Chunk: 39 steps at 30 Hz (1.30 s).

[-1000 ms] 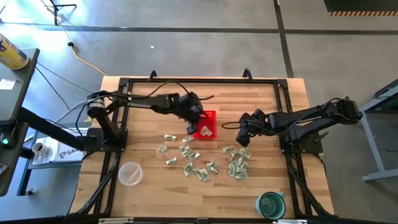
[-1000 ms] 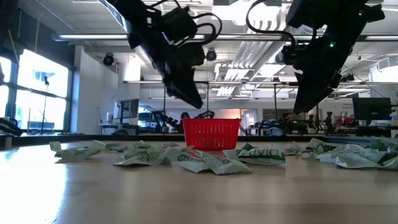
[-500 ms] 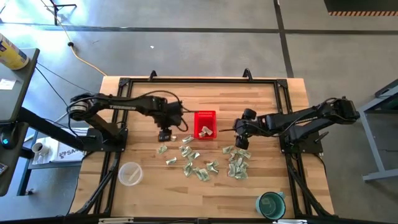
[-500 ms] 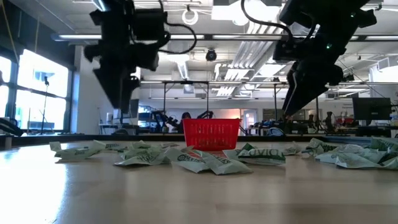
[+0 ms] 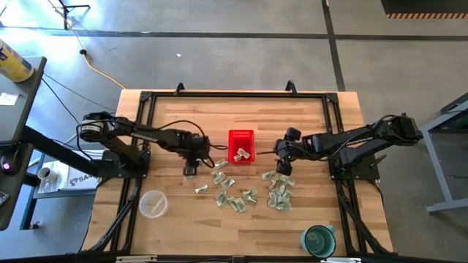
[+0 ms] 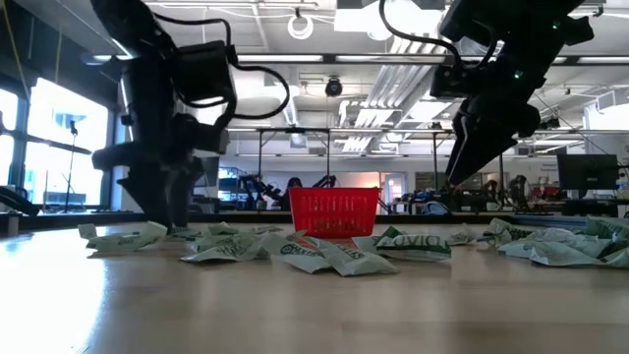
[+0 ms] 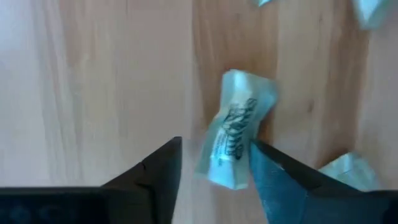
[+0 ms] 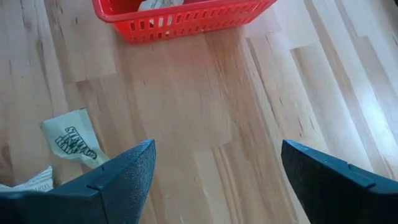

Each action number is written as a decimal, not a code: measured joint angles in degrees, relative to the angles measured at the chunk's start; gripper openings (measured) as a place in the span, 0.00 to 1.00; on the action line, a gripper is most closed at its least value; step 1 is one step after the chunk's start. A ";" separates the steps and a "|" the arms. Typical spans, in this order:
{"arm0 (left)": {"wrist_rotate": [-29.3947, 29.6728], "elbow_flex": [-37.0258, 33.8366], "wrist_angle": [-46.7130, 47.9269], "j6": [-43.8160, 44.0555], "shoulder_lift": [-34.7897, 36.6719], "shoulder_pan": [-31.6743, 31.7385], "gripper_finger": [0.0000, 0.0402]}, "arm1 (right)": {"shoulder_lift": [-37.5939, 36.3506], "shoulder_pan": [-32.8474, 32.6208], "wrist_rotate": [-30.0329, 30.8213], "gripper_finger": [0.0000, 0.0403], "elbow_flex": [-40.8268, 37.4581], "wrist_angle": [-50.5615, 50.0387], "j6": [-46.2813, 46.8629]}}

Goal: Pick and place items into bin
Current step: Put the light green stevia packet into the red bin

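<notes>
I have the left gripper (image 5: 190, 169) low over the bench (image 5: 168, 117), out on the left arm's side of the red basket (image 5: 240, 145), its jaws spread around a green-and-white wrapped piece (image 7: 235, 129) lying flat on the wood. My right gripper (image 5: 285, 166) hangs spread and empty just on the opposite side of the basket. The remaining wrapped pieces (image 5: 234, 201) are scattered on the bench near the basket, with at least one already inside it.
</notes>
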State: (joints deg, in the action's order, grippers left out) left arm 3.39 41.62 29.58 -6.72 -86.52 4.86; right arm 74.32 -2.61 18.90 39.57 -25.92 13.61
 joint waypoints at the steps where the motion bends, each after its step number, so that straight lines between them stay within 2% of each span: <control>1: 0.03 -0.17 0.04 -0.26 0.00 0.00 0.49 | -0.02 0.00 0.05 0.84 0.00 -0.02 0.00; 10: -1.10 0.53 -0.65 -0.33 -0.02 0.00 0.06 | -0.02 0.00 3.05 0.84 0.00 -0.48 0.24; 12: -1.06 2.62 0.26 -0.14 -0.04 0.00 0.05 | -0.02 0.00 2.25 0.84 0.00 -0.86 1.75; 16: 2.86 10.32 1.28 -3.02 0.93 0.00 0.13 | -0.02 0.00 1.97 0.84 0.00 -2.59 5.27; 19: 3.44 16.13 -1.48 -7.11 0.96 0.64 0.11 | -0.02 0.00 1.92 0.84 0.00 -3.69 7.43; 22: -0.45 19.78 -7.98 -10.30 -0.82 2.22 0.05 | -0.02 0.00 1.73 0.84 0.00 -4.52 9.80; 25: -4.88 20.95 -12.95 -10.33 -4.64 4.58 0.05 | -0.02 0.00 1.02 0.84 0.00 -5.38 11.57; 28: -6.04 21.76 -16.27 -7.58 -9.20 6.07 0.14 | -0.04 0.00 -3.08 0.84 0.00 -6.78 12.86; 31: -4.81 23.35 -15.81 -5.22 -12.54 5.98 0.33 | -0.05 -1.05 -6.97 0.84 0.16 -9.64 13.19; 36: -2.42 26.44 -11.38 -3.02 -13.06 4.76 0.64 | -0.60 -7.39 -10.09 0.84 0.24 -13.82 12.10; 39: -0.31 28.45 -5.62 -1.36 -11.80 4.24 0.76 | -0.41 -11.96 -12.45 0.84 -0.76 -12.48 12.08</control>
State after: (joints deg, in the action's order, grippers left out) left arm 3.07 70.07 23.96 -8.08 -98.32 9.10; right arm 73.92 -14.57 6.45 38.81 -38.40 25.68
